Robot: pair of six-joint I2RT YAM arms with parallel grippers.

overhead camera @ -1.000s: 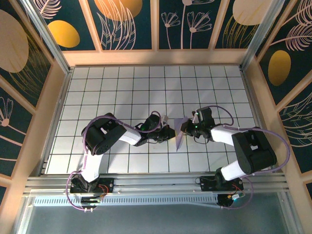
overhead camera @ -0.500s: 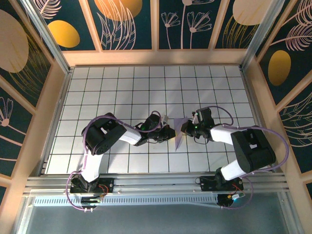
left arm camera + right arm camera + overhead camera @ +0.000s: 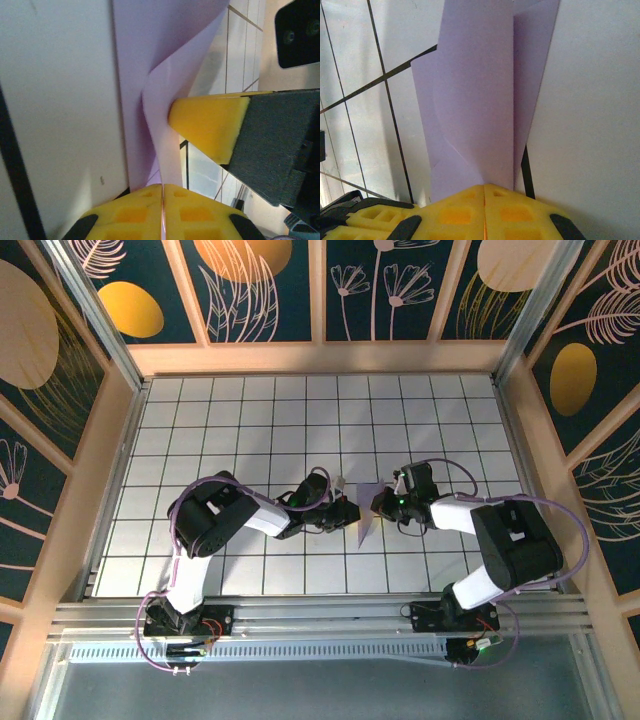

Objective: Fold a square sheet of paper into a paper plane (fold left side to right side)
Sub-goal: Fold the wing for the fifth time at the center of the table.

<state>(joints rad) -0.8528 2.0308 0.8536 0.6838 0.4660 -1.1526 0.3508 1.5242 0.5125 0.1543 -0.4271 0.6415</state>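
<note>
Left gripper: We saw the left gripper (image 3: 348,512) just left of the sheet. In its wrist view its yellow fingers (image 3: 125,215) stood together with only a hairline seam, and the paper's end ran into that seam. We judged it a pinch on the sheet.
Sheet: The square sheet of paper (image 3: 367,514) sat near the middle of the tiled table (image 3: 250,420), between the two grippers. It was a narrow lavender strip, wider at the far end.
Right gripper: The right gripper (image 3: 384,502) sat just right of the sheet, its fingers closed tight on the paper's near edge.
Done: The sheet was no flat square. We counted at least one long crease and overlapping layers in the right wrist view, so we judged the early folds made.
Left to do: It did not yet read as a clean pointed dart. The layers gaped and twisted, so we judged that pressing flat and the last folds remained.
Hard to make out, left wrist view: A yellow wedge on a grey block (image 3: 210,125) touched the sheet's right edge. We took it for the other gripper's finger but could not be sure.
Hard to make out, top view: The sheet was small, and both grippers covered its edges.
Hard to make out, right wrist view: The sheet's far end was cut off, and we could not tell whether it lay on the tiles or hung clear.
</note>
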